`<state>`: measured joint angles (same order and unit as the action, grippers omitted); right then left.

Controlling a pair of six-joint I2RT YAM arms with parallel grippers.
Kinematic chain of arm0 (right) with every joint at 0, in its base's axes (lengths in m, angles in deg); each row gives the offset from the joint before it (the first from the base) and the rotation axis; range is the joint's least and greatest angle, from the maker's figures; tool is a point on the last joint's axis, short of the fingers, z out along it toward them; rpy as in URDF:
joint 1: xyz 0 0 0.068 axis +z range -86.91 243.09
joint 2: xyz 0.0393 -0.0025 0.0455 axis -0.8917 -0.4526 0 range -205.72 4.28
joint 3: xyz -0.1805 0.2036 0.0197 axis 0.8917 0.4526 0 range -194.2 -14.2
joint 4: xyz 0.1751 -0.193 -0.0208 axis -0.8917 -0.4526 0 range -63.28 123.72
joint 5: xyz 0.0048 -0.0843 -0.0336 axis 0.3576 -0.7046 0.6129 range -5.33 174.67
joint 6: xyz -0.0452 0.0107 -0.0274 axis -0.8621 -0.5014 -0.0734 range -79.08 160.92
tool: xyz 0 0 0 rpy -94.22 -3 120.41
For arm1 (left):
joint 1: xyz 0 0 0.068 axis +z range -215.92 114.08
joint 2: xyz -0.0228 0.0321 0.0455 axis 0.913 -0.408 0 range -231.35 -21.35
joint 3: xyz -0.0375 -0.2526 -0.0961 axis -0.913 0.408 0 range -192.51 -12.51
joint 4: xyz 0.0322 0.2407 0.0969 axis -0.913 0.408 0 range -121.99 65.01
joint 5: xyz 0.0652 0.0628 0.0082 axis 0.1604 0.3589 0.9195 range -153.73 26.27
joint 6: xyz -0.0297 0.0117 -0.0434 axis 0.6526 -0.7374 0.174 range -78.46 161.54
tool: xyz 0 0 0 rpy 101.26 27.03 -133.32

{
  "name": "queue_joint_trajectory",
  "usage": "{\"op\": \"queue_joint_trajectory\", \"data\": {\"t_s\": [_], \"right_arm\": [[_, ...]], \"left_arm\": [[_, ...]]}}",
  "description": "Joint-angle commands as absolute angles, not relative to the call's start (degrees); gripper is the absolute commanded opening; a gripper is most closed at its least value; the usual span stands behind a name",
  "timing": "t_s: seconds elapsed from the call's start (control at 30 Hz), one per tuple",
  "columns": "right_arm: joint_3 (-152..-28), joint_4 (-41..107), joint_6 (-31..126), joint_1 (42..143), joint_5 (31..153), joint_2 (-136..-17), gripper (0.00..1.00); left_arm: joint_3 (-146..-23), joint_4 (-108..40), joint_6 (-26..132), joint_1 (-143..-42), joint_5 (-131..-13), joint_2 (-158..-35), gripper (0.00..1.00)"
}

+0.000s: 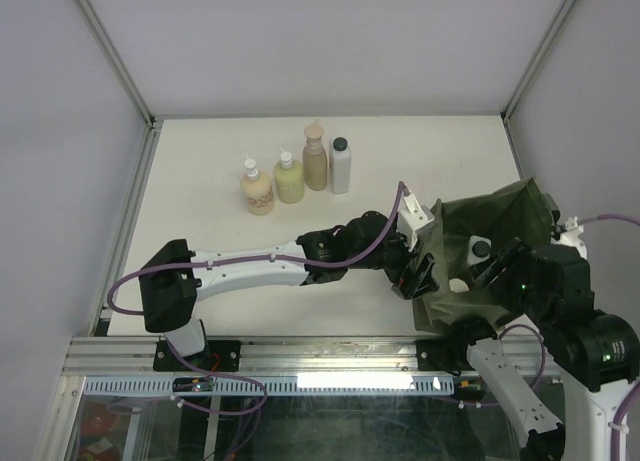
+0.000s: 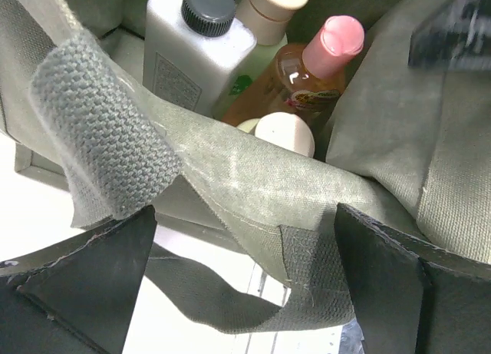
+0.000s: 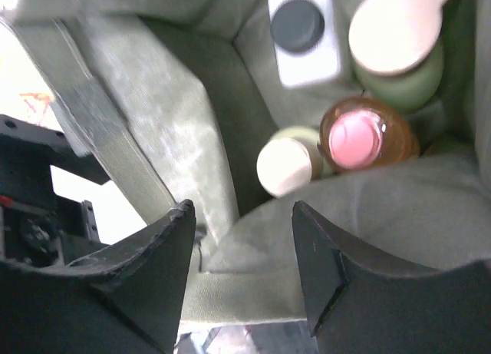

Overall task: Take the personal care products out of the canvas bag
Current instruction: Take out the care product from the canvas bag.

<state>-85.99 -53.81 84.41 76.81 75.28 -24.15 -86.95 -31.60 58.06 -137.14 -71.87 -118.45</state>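
Reaching: both my arms meet at the canvas bag [image 1: 500, 219], which slumps at the near right of the desk [image 1: 200, 151] with its mouth open.
Left gripper [image 2: 245, 292]: released, fingers spread wide, with the bag's rim and a strap handle [image 2: 100, 147] lying loose between them.
Right gripper [image 3: 242, 269]: jaws partly apart, with a fold of the bag's rim between them; I cannot tell whether they pinch it.
Inside the bag: a white black-capped bottle [image 2: 192, 51], an orange pink-capped bottle [image 2: 307, 70] and two pale-capped bottles [image 2: 285, 131], packed close together.
Out on the desk: four bottles in a row at far centre, well apart from the bag, from left a beige bottle [image 1: 258, 191], a yellow-green bottle [image 1: 289, 181], a tan bottle [image 1: 315, 163] and a white bottle [image 1: 340, 169] with a black cap.
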Motion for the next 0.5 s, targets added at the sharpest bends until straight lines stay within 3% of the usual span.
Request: {"op": "queue_joint_trajectory", "data": {"t_s": [0.0,0.13,0.33,0.47], "right_arm": [[-91.77,-46.75,77.34,77.33,66.26,-31.96,0.58],[-93.45,-45.56,72.84,77.33,61.16,-38.28,0.59],[-85.58,-39.81,67.79,77.25,57.5,-43.93,0.64],[-82.94,-37.54,67.56,76.8,56.03,-46.19,0.78]], "left_arm": [[-86.79,-28.86,53.65,-138.32,-72.05,-119.43,0.99],[-88.34,-28.31,52.7,-138.35,-72.4,-120.6,0.99],[-89.72,-27.76,51.25,-138.35,-73.57,-121.26,0.99],[-90.2,-27.11,49.65,-138.37,-74.17,-121.29,0.99]]}}
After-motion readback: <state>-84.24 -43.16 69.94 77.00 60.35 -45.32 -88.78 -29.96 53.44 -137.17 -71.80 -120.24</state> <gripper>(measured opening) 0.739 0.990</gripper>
